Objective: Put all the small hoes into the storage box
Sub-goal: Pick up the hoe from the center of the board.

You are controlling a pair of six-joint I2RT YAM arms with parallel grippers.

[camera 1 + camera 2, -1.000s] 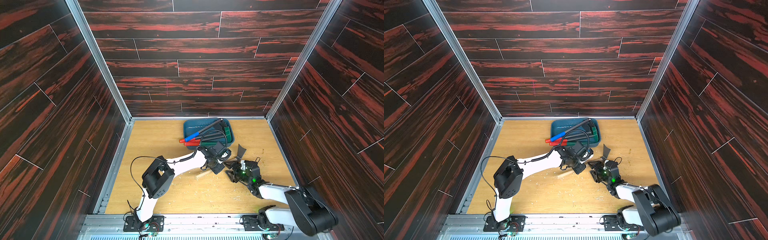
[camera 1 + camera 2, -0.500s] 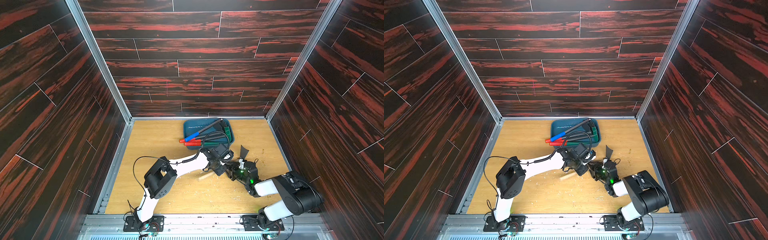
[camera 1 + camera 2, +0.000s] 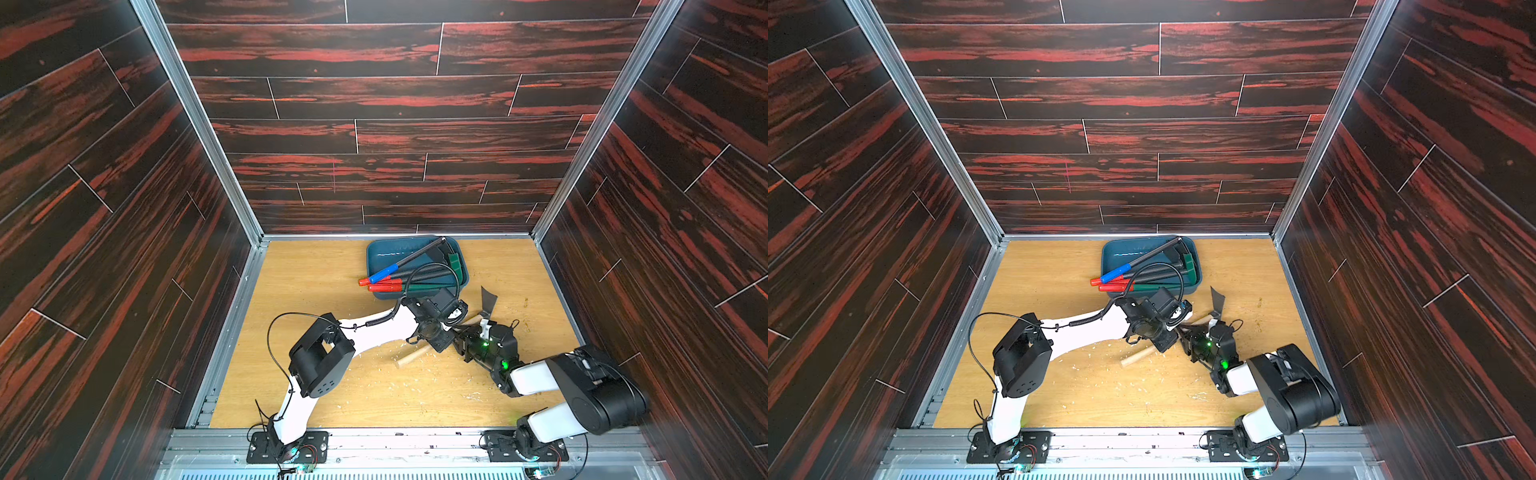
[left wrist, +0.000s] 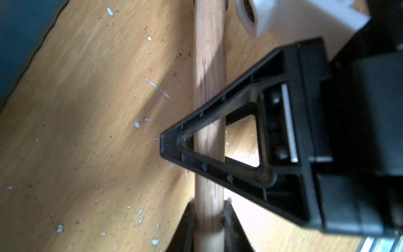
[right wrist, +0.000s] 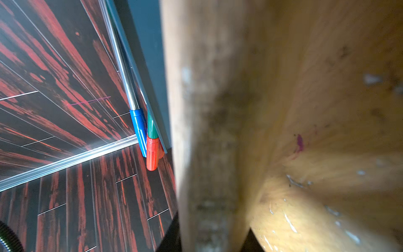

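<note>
Small hoe: the small hoe (image 3: 410, 357) is at lower centre in both top views, on or just above the surface (image 3: 316, 286); I cannot tell which. Its wooden handle slants up-right to a dark blade (image 3: 488, 300). It is outside the box, just below-right of it.
Storage box: the storage box (image 3: 390, 251) sits at centre frame against the back wall. It holds long-handled implements whose blue grip (image 3: 384, 275) and red grips (image 3: 384, 286) overhang its left rim, the box being shorter than they are.
Left tool: the left tool (image 4: 208, 206) is clamped on the handle, a finger on each side of the wood.
Right tool: the right tool (image 3: 460, 332) looks closed on the same handle, nearer the blade.
Why two holds: probably a handover or shared lift, with the grip near the head steadying the heavy end.
Next: open the left tool and close it again on the handle while the right holds, then open the right.
Risk: the crowded arms could pull against each other, and the blade could catch the rim.
</note>
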